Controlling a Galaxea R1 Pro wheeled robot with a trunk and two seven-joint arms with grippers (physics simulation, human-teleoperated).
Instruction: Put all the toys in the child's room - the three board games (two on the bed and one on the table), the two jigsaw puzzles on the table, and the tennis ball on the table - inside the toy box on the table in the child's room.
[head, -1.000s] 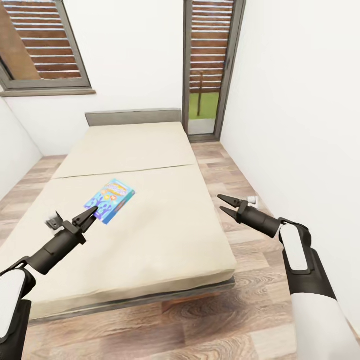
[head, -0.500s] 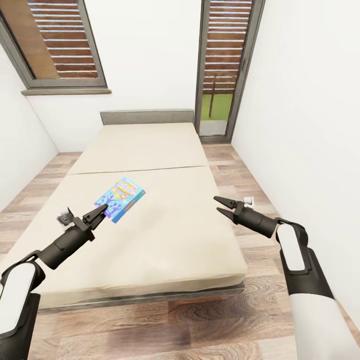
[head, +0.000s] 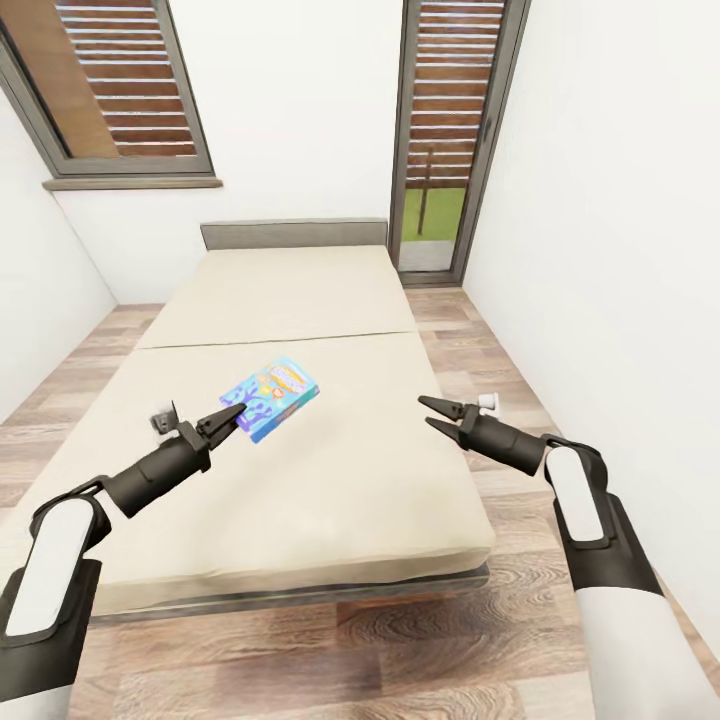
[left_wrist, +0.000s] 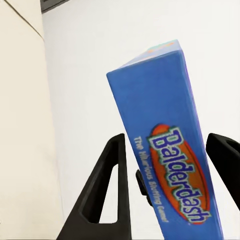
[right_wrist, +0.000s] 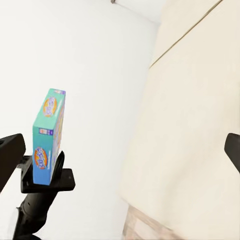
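From the head camera, I looked down a narrow bedroom at the bed (head: 300, 480), its beige mattress running away toward a grey headboard (head: 293, 234) below a slatted window (head: 120, 90). My left tool (head: 232, 417) had its two dark fingers closed on the near end of the blue board game (head: 271, 398), which sat lifted off the mattress with its printed lid facing up. In the left wrist camera, the same board game (left_wrist: 167, 145) stood between the black fingers (left_wrist: 107, 185), the word "Balderdash" readable on its blue side. My right tool (head: 435, 417) hung over the bed's right edge, well apart from the box, its pointed fingers spread and holding nothing. The right wrist camera caught the board game (right_wrist: 48, 137) from the side, teal edge outward, clamped in the left tool (right_wrist: 47, 182). Wood flooring (head: 300, 660) showed around the bed, and a slatted glass door (head: 450, 130) stood in the far wall, beside the headboard.
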